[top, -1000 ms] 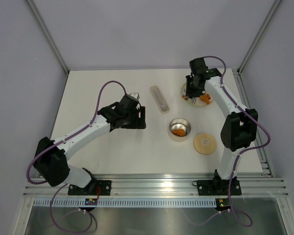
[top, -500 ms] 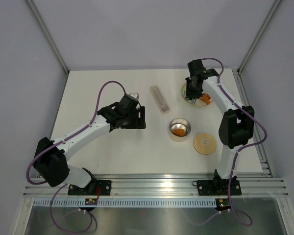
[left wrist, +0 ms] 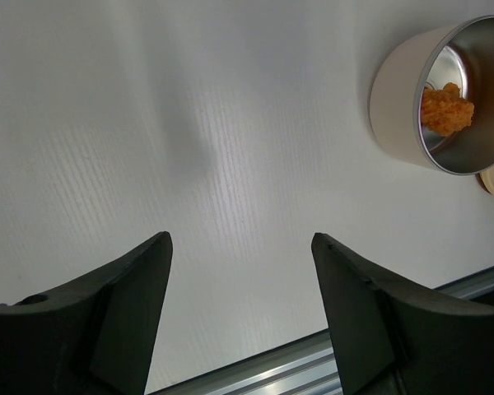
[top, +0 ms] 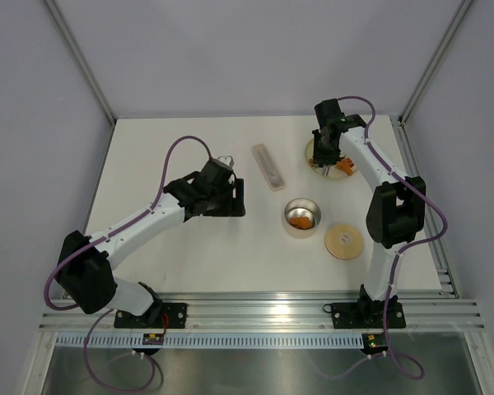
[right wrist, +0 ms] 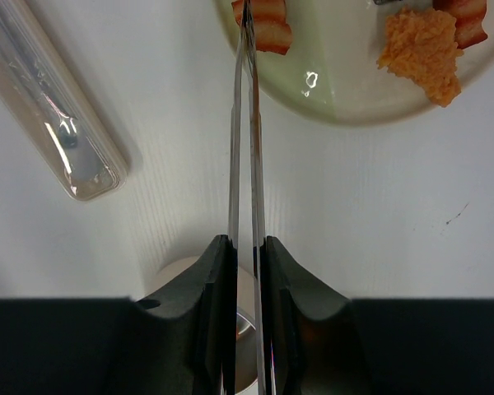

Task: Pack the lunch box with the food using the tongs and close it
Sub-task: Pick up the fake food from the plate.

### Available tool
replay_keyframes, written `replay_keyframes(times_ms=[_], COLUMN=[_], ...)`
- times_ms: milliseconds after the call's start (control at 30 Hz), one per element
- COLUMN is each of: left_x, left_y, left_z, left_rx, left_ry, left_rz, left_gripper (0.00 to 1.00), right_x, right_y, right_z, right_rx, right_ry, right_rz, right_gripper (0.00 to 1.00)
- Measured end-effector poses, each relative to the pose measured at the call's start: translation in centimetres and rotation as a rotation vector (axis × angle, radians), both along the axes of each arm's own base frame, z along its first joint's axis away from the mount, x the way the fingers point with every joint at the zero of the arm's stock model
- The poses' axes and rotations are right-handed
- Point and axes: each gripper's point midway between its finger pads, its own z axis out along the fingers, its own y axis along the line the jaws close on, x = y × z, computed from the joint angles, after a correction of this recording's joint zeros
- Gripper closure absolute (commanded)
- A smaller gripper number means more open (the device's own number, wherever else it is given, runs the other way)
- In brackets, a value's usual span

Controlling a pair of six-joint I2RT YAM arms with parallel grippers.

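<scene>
Right gripper [right wrist: 247, 247] is clamped on my tongs [right wrist: 247, 132]. The tong arms are squeezed nearly together, long axis straight out ahead. Tips are at the striped food piece [right wrist: 263, 23] on the plate [right wrist: 337, 90]; pinched or just touching, can't tell. Orange chunk [right wrist: 424, 49] is right of the tips. The lunch box [top: 301, 216] is open, back behind the handle end, with the lid [top: 343, 241] near it. Right arm is nearer. Left gripper [left wrist: 240, 247] is spread and empty, well off left.

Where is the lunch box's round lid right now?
In the top view, the lid lies flat on the right side of the table, just right of the open lunch box and a bit closer to the near edge.
</scene>
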Motion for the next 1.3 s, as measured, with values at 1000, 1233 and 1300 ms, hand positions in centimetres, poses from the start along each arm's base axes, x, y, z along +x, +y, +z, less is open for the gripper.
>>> replay_keyframes(times_ms=[1000,1233,1300], left_x=[-0.01,-0.02,-0.03], left_y=[-0.01,-0.03,-0.04], left_z=[-0.01,0.01,0.01], left_rx=[-0.001,-0.002,-0.002], left_ry=[0.001,0.001,0.001], left_rz=[-0.001,-0.001,-0.002], left_gripper=[0.28,0.28,0.28], right_x=[0.46,0.66,0.62], right_y=[-0.31,-0.63,-0.67], right_z=[-0.13,0.0,0.02], right_rx=[-0.027,-0.05,-0.052], right_ry=[-0.012,-0.013,-0.011], right_rz=[0.001,-0.008,-0.008], right_gripper=[0.75,0.75,0.75])
